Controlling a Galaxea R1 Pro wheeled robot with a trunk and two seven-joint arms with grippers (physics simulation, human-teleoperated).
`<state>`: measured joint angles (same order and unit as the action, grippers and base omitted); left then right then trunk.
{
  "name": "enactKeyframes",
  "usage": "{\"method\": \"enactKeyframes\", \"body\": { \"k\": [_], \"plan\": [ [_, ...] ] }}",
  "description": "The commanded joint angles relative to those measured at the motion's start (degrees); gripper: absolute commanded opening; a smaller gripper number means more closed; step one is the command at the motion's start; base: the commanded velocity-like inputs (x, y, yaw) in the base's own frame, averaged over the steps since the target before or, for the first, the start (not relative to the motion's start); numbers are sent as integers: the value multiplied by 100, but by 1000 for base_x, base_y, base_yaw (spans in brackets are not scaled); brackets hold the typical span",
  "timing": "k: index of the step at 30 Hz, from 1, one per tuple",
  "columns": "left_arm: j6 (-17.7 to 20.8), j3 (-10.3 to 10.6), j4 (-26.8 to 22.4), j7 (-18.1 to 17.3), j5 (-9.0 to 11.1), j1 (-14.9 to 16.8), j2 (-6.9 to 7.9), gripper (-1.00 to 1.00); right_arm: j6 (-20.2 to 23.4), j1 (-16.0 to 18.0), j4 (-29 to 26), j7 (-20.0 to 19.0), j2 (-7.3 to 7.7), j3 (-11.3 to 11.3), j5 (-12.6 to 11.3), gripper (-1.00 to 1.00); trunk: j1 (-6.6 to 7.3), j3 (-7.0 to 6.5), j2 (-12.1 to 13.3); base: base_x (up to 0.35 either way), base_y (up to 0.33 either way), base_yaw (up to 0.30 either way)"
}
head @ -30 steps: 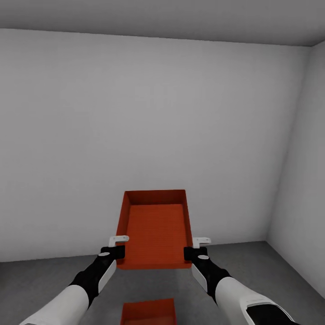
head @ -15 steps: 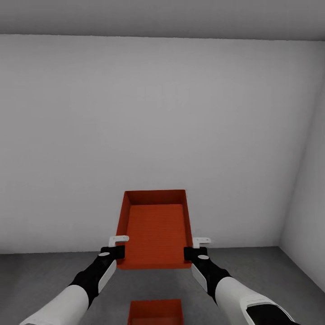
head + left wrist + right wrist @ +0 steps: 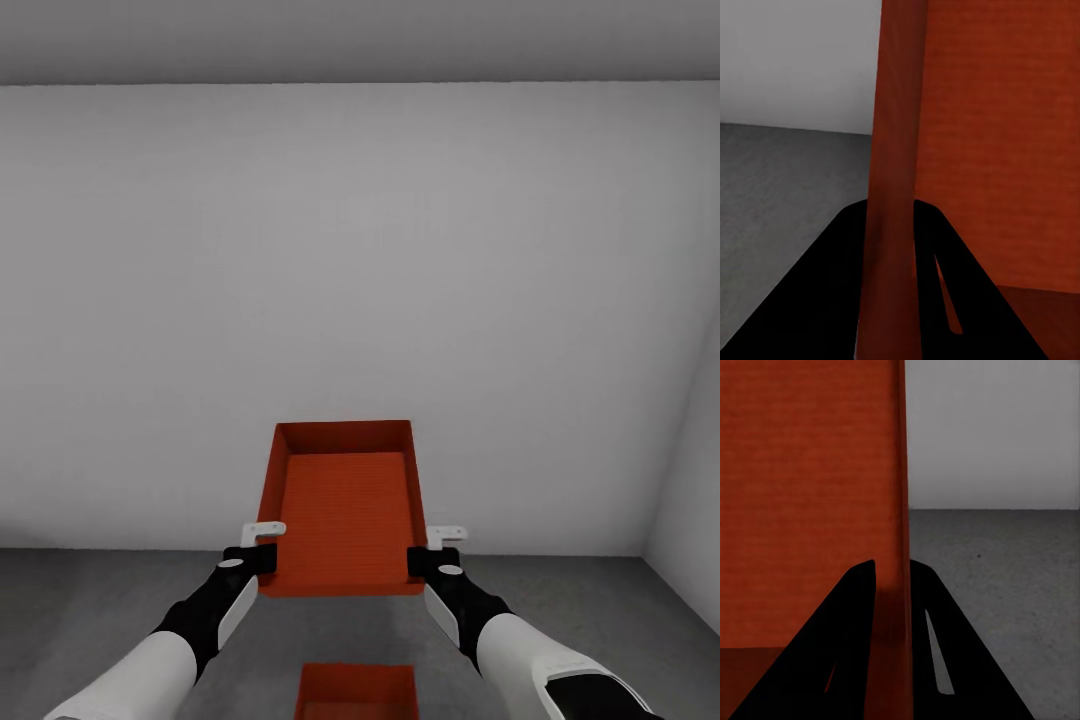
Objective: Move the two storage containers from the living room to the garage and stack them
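I have the upper container [image 3: 345, 505] pinched by its thin, stiff side walls, left gripper [image 3: 262, 545] and right gripper [image 3: 433, 548] each clamped over a rim near me; it looks light but smooth, so probably slippery.

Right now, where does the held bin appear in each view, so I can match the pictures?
Head view: held bin at lower centre, between the left tool and right tool.
Left wrist view: its side wall runs between the fingers.
Right wrist view: its other side wall runs between the fingers.
Shared landmark: the grey floor meeting the white wall.
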<state>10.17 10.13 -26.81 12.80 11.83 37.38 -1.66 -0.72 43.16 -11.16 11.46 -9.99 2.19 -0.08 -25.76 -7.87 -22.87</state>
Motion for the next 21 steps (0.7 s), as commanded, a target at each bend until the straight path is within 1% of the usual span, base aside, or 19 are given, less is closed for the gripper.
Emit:
{"method": "enactKeyframes", "body": {
  "k": [1,7,14,21],
  "plan": [
    [38,-424,0,584,30,-2,17,-100,-358,7,-17,111,322,-245,87,-100,-2,3,-5,0,0,3],
    [38,-424,0,584,30,-2,18,-100,-362,7,-17,111,322,-241,87,-100,-2,3,-5,3,1,1],
    [45,-424,0,585,30,-2,17,-100,-367,6,-17,111,330,-244,87,-100,-2,3,-5,191,162,0],
    [39,-424,0,594,30,-2,17,-100,-354,6,-17,111,326,-246,87,-100,-2,3,-5,31,27,0]
  ]
}}
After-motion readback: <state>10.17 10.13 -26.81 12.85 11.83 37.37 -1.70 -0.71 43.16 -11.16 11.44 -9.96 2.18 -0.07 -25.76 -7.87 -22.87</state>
